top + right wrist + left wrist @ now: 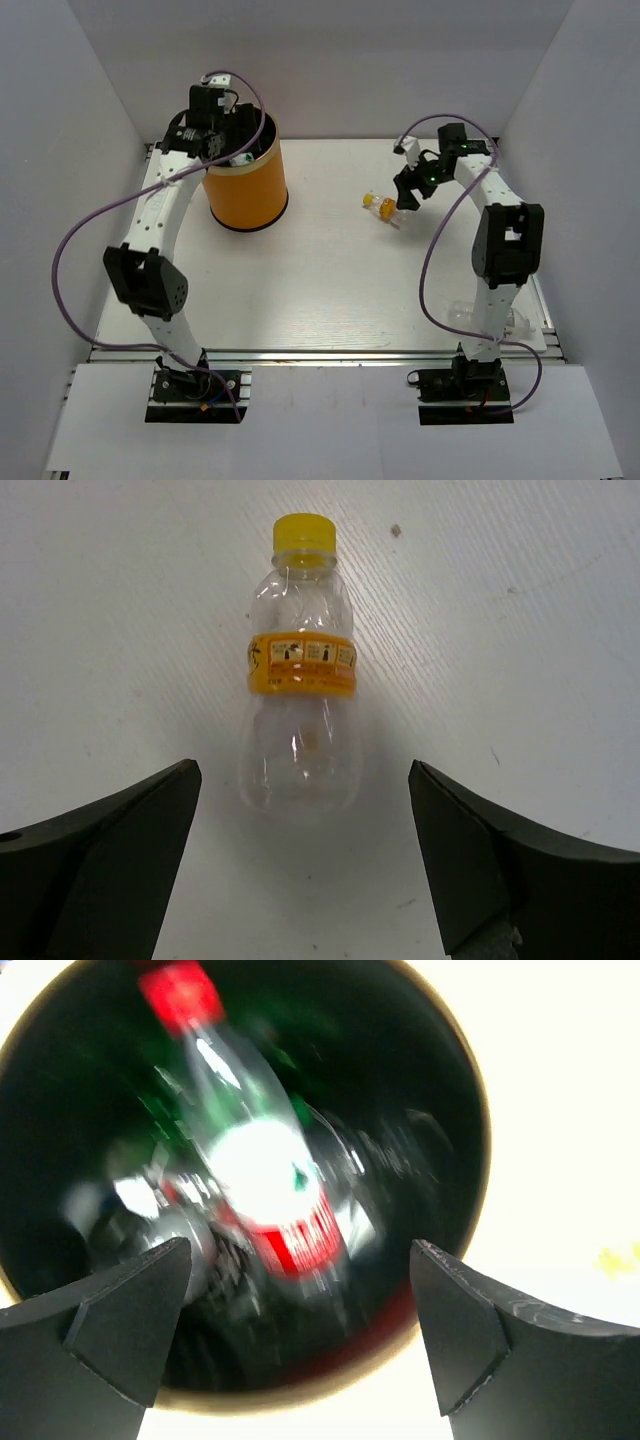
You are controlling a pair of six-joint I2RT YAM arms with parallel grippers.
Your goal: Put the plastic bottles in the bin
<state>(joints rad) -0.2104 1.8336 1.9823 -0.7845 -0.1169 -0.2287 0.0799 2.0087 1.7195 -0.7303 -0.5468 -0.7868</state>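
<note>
- I am looking down from the top camera, and the tall orange cylindrical bin (246,190) is standing upright at the far left of the white table (320,290).
- The left gripper (300,1248) is hanging just above the mouth of this bin and is pointing down into its black inside.
- Its two dark fingers (120,1330) are standing wide apart and are gripping nothing, so this hand is released.
- Below them, inside the bin, a clear plastic bottle with a red cap and a red and white label (265,1185) is showing, but it is very blurred in the left wrist view.
- Around it in the bin other clear and green shapes are showing. They are too blurred for me to tell one from another.
- The right gripper (303,770) is hovering low over the table on the far right side, well apart from the bin.
- Its fingers (100,870) are also spread wide, one on each side of a small clear plastic bottle with a yellow cap and an orange band label (298,680), and they are not touching it.
- This bottle is lying on its side on the table, with its cap pointing away from the right wrist camera.
- Another clear plastic bottle (462,313) is lying near the base of the right arm, partly hidden behind the arm, and I cannot tell its cap colour.
</note>
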